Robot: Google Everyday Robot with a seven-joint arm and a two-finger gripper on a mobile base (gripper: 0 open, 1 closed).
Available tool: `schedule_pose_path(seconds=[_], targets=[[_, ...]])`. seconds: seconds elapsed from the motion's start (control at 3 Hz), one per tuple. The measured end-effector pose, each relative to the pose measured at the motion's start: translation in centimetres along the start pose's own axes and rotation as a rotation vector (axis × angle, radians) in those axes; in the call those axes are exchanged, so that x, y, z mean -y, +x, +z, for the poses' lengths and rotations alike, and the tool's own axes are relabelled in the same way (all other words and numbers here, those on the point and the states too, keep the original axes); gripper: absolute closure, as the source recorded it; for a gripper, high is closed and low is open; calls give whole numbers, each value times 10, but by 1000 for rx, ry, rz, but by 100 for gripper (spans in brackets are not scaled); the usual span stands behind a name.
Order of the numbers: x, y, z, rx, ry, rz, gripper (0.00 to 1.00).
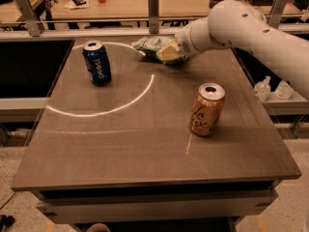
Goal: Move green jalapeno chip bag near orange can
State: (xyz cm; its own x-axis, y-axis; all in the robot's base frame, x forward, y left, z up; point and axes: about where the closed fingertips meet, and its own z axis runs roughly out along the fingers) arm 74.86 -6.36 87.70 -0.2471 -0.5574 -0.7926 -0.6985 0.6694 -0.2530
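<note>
Dim light, glare arc (144, 90) beside claw (169, 53)

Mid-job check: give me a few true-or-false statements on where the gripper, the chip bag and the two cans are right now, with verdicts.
1. The gripper is at the green jalapeno chip bag, near the far edge of the table. True.
2. The orange can lies on its side. False: it stands upright.
3. The green jalapeno chip bag touches the orange can. False: they are well apart, with the bag at the far side and the can nearer the front right.
4. The blue can stands upright, toward the picture's left of the bag. True.
</note>
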Motion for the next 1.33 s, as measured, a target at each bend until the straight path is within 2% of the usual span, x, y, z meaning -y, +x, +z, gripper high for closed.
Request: schedule_pose_path(seconds=[0.33, 0.67, 1.0, 1.33], targets=[[7, 5, -1, -33, 32, -7, 65], [12, 8, -2, -38, 44, -8, 88], [13, 6, -3, -34, 44, -15, 100], [7, -4, -15, -14, 11, 2, 100]])
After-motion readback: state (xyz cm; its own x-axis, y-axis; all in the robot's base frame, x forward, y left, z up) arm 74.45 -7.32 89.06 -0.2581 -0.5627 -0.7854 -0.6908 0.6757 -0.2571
